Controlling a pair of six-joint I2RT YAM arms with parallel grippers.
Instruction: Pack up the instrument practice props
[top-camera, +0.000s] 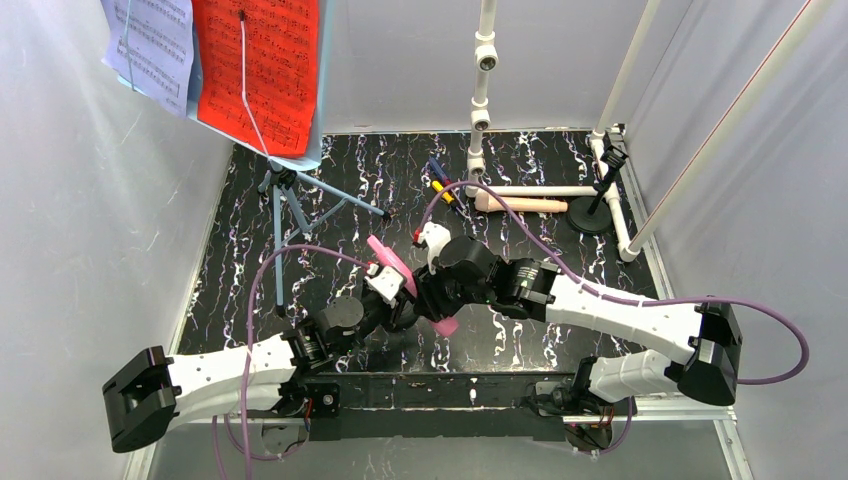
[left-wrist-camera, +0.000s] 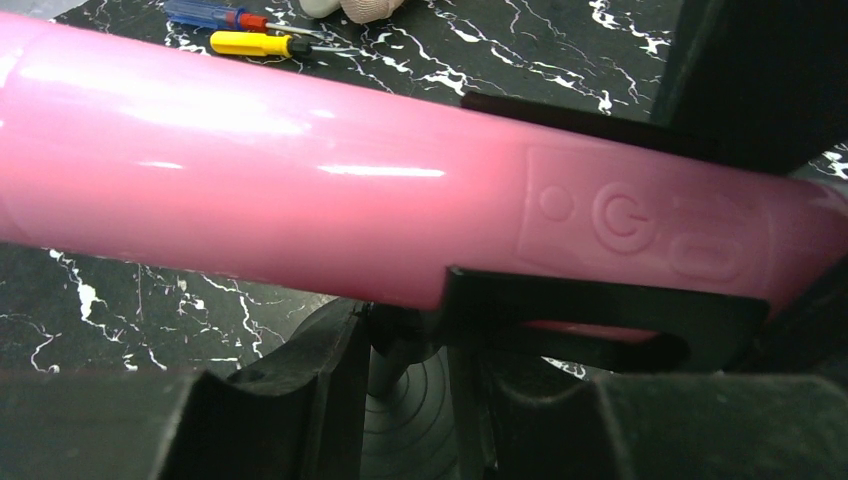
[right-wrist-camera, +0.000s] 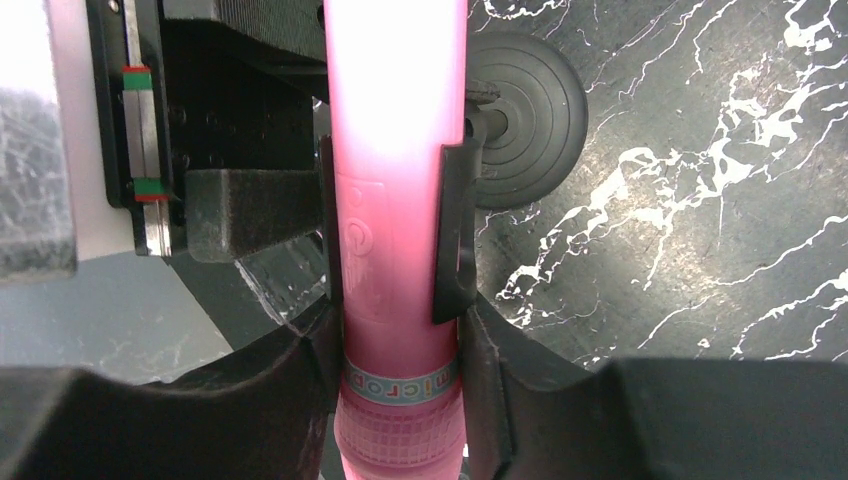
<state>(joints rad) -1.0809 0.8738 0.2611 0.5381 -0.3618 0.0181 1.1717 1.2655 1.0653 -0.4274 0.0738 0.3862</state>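
Note:
A pink toy microphone (top-camera: 390, 262) (left-wrist-camera: 300, 180) (right-wrist-camera: 395, 150) sits tilted in the clip (left-wrist-camera: 600, 310) (right-wrist-camera: 452, 230) of a black round-based holder (top-camera: 345, 312) (right-wrist-camera: 530, 120) near the table's front. My right gripper (top-camera: 428, 300) (right-wrist-camera: 398, 330) is shut on the microphone just above its grille head. My left gripper (top-camera: 385, 305) (left-wrist-camera: 408, 345) is shut on the holder's thin stem under the clip. A beige microphone (top-camera: 520, 205) lies at the back beside a second black holder (top-camera: 592, 212). The pale-blue music rack (top-camera: 285, 195) stands back left with a red page (top-camera: 255, 70) and a lavender page (top-camera: 150, 40).
A blue screwdriver (left-wrist-camera: 205, 14) and a yellow screwdriver (left-wrist-camera: 250, 43) lie on the marbled black table near the beige microphone. A white PVC pipe frame (top-camera: 482, 90) rises at the back and right. White walls close in on both sides.

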